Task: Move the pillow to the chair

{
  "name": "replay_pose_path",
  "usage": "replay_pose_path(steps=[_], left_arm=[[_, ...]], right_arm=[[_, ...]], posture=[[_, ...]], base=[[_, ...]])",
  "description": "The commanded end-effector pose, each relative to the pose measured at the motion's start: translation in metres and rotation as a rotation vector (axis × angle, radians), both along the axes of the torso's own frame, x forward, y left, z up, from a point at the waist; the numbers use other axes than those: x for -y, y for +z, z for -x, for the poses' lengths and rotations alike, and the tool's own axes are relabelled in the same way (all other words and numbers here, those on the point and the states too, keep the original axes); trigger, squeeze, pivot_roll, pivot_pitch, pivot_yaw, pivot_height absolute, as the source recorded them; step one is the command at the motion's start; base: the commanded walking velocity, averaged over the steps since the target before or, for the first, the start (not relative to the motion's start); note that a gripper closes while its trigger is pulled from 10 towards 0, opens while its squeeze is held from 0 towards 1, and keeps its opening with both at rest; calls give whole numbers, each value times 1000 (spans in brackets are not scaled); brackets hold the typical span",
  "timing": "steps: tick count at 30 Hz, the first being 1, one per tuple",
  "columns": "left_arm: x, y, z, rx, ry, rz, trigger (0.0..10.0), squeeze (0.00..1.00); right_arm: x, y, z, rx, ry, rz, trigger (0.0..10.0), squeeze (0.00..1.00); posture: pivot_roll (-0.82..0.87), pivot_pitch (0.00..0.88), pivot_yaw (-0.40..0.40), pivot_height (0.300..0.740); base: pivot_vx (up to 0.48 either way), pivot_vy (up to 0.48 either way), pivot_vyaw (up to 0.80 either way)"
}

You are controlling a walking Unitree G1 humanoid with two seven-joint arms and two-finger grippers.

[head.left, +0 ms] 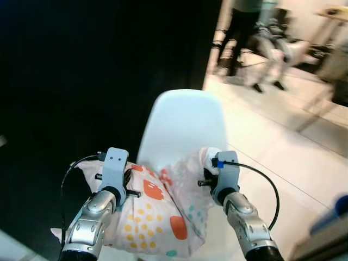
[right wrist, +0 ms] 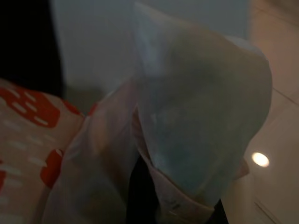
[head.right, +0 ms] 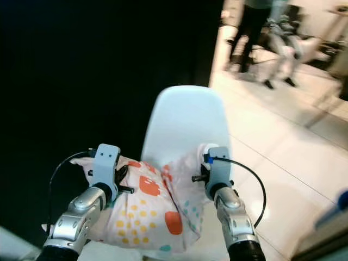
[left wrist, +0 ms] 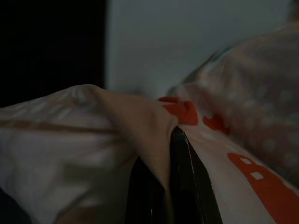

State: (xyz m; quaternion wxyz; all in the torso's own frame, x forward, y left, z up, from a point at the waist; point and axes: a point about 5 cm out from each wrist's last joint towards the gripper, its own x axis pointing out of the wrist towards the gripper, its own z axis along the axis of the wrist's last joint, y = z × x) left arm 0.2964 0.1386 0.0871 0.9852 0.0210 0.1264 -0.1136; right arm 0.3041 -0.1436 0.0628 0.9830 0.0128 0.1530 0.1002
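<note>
The left end effector [head.left: 120, 175] is clamped shut on a pinched fold at the pillow's [head.left: 149, 220] nine o'clock edge, and the right end effector [head.left: 209, 169] is closed on a bunched corner at three o'clock. The pillow hangs between them just over the seat of the chair [head.left: 182, 122], which stands at twelve o'clock. Its soft, spotted cotton cover could slip from these thin pinches, or the slack pillow could slide off the smooth, curved plastic seat.

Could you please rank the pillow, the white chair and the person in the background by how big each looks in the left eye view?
1. Pillow: largest in area, and nearer.
2. Chair: second, partly hidden by the pillow.
3. Person: smallest, far off and cut by the frame's top.
</note>
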Motion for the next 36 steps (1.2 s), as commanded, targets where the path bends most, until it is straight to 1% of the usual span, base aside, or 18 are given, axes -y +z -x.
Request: replay_pose_path(steps=[1, 7, 9, 10, 15, 17, 21, 22, 23, 24, 27, 29, 34, 36], left_arm=[[4, 2, 2, 37, 2, -4, 10000, 0], [5, -1, 2, 31, 27, -13, 10000, 0], [4, -2, 2, 17, 58, 10, 10000, 0], [2, -2, 2, 2, 88, 37, 10000, 0], [-1, -4, 3, -2, 131, 34, 10000, 0], [-2, -3, 3, 0, 147, 52, 10000, 0], [-4, -2, 3, 5, 168, 61, 10000, 0], [-4, -2, 3, 0, 177, 104, 10000, 0], [-3, -2, 4, -19, 191, 168, 10000, 0], [-3, -3, 4, -33, 196, 194, 10000, 0], [-3, -1, 5, -6, 183, 156, 10000, 0], [-3, 0, 5, 3, 186, 149, 10000, 0], [-4, 1, 6, 8, 204, 161, 10000, 0], [-6, 2, 6, 14, 213, 140, 10000, 0]], right_arm=[[-9, 7, -4, 39, 54, 7, 10000, 0], [-13, 7, -6, 46, 89, -3, 10000, 0], [-15, 8, -6, 48, 104, -7, 10000, 0], [-16, 9, -6, 51, 110, -12, 10000, 0], [-17, 8, -6, 50, 115, -16, 10000, 0], [-17, 8, -5, 50, 118, -17, 10000, 0], [-18, 8, -5, 50, 123, -17, 10000, 0], [-18, 7, -5, 48, 126, -17, 10000, 0], [-18, 7, -5, 48, 129, -17, 10000, 0], [-18, 7, -5, 47, 130, -17, 10000, 0], [-18, 7, -5, 47, 134, -17, 10000, 0], [-18, 8, -5, 48, 137, -18, 10000, 0], [-20, 8, -5, 48, 144, -22, 10000, 0], [-20, 8, -4, 48, 147, -22, 10000, 0]], posture=[[49, 85, -41, 740], [49, 89, -45, 740], [48, 90, -44, 740], [48, 91, -45, 740], [48, 94, -48, 740], [49, 96, -51, 740], [48, 98, -52, 740], [48, 98, -53, 740], [48, 98, -53, 740], [48, 98, -52, 740], [47, 100, -53, 740], [47, 99, -53, 740], [49, 99, -54, 740], [50, 99, -53, 740]], base=[[0, 0, 0], [0, 0, 0], [0, 0, 0], [0, -322, 0], [0, -448, 0], [0, -480, 0], [0, -480, 0], [0, -458, 0], [0, 296, 0], [0, 480, 0], [0, 480, 0], [0, 480, 0], [0, 0, 0], [0, 0, 0]])
